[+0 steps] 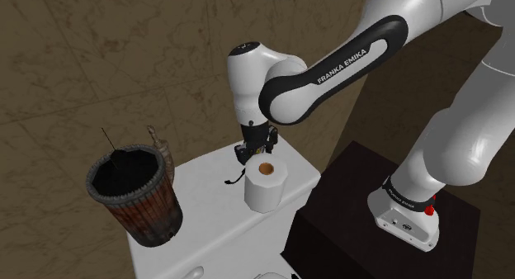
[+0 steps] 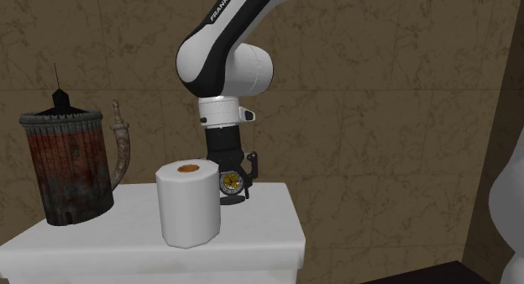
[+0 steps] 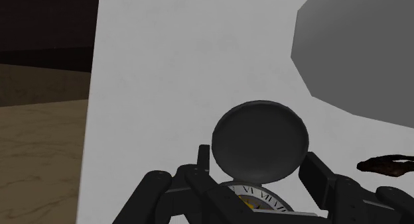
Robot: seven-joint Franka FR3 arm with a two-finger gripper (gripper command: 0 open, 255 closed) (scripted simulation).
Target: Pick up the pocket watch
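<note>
The pocket watch [image 2: 231, 183] is a dark round case with its lid [image 3: 260, 142] flipped open and a white dial with Roman numerals [image 3: 257, 197]. My black gripper [image 2: 233, 180] is shut on it, one finger [image 3: 199, 183] on each side of the case. In the second exterior view the watch hangs just above the white top [image 2: 260, 228], and its dark open lid is below the dial. In the shoulder view the gripper [image 1: 254, 151] points straight down, close behind the white paper roll [image 1: 266, 185].
The white paper roll [image 2: 189, 202] stands right beside the gripper. A rusty dark tankard [image 1: 136, 193] with a curved handle [image 2: 124, 152] stands at the far end of the white top [image 1: 206, 211]. The dark stand [image 1: 371, 228] sits at the shoulder view's lower right.
</note>
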